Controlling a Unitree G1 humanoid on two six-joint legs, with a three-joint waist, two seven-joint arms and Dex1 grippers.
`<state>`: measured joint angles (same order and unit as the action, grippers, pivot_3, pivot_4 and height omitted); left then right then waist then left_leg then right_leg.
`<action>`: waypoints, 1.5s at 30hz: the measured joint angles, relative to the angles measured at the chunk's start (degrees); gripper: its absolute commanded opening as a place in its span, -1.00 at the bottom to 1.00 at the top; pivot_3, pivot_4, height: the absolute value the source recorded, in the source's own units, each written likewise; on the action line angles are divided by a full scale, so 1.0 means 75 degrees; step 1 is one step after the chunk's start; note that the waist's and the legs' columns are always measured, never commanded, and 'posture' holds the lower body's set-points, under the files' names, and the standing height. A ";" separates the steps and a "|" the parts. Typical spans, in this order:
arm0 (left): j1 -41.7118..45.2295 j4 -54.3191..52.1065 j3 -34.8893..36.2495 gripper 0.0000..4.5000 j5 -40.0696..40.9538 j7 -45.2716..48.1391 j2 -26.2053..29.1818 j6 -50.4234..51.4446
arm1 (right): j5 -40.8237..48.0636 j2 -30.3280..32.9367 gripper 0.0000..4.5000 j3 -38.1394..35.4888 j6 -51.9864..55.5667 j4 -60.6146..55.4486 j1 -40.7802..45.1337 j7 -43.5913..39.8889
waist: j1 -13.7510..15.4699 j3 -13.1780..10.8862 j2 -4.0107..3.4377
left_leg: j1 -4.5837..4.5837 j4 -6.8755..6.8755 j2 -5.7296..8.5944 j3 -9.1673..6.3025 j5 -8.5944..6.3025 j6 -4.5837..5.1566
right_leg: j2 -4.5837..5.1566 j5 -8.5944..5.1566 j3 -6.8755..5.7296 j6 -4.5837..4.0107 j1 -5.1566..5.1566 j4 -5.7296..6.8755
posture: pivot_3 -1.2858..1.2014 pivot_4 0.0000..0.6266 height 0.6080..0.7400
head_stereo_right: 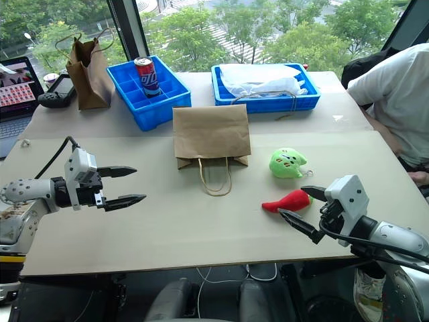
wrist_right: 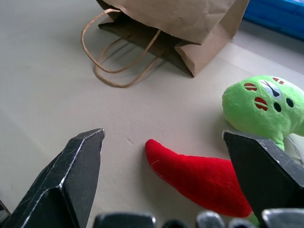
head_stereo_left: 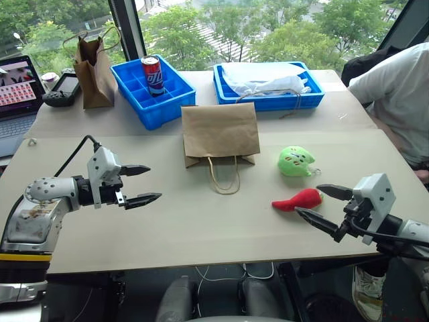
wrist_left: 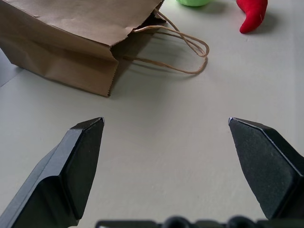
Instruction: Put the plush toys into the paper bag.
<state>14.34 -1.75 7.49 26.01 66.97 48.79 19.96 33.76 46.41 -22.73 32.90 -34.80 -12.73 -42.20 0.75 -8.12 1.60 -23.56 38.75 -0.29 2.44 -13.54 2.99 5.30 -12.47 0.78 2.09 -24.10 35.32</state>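
The paper bag (head_stereo_left: 220, 131) is light brown, one plush toy (head_stereo_left: 295, 162) lime-green with red-marked face, the other (head_stereo_left: 299, 200) plain red.

Pale counter (head_stereo_left: 201, 221) before a window, a blue compartment tray (head_stereo_left: 153, 90) holding an upright soda can (head_stereo_left: 153, 75), second blue tray (head_stereo_left: 268, 86) with white plastic wrapping (head_stereo_left: 265, 80), narrow dark-brown paper bag (head_stereo_left: 94, 74) standing at far left, laptop (head_stereo_left: 17, 97) and black controller (head_stereo_left: 62, 90) beside it, a seated person's white sleeve (head_stereo_left: 395, 94) at right.
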 measured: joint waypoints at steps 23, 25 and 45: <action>0.6061 0.6695 -0.3196 1.00 -0.3434 0.2045 -0.2719 -0.7470 | 0.1984 0.0906 0.97 0.0082 0.1851 -0.2162 0.0039 0.0545 | 0.0172 -0.0023 0.0038 | -0.0074 0.0067 0.0044 -0.0012 -0.0029 0.0055 | 0.0004 0.0031 0.0003 0.0055 -0.0013 -0.0019 | 0.03 -0.52 1.00; 0.6430 0.7369 -0.3361 1.00 -0.3787 0.1789 -0.3044 -0.8259 | 0.1980 0.0749 0.97 0.0193 0.1960 -0.2312 0.0069 0.0942 | 0.0185 -0.0024 0.0039 | -0.0082 0.0079 0.0048 -0.0014 -0.0032 0.0061 | 0.0008 0.0036 0.0001 0.0064 -0.0013 -0.0021 | 0.03 -0.52 1.00; 0.7593 0.9704 -0.4506 -0.98 -0.6712 -0.1747 -0.3754 -1.0473 | 0.2189 0.0458 1.00 0.0280 0.2530 -0.2539 0.0178 0.2633 | 0.0183 -0.0028 0.0047 | -0.0113 0.0155 0.0047 -0.0014 -0.0054 0.0096 | 0.0014 0.0055 0.0002 0.0097 -0.0011 -0.0015 | 0.03 -0.52 1.00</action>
<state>71.28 71.03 -26.31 -24.33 53.87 20.63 -58.59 50.18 49.85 -20.63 51.87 -53.84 -11.39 -22.45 2.12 -8.33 1.95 -24.41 39.91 0.06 2.34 -13.95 3.71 5.41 -12.06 0.79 2.82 -24.18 35.20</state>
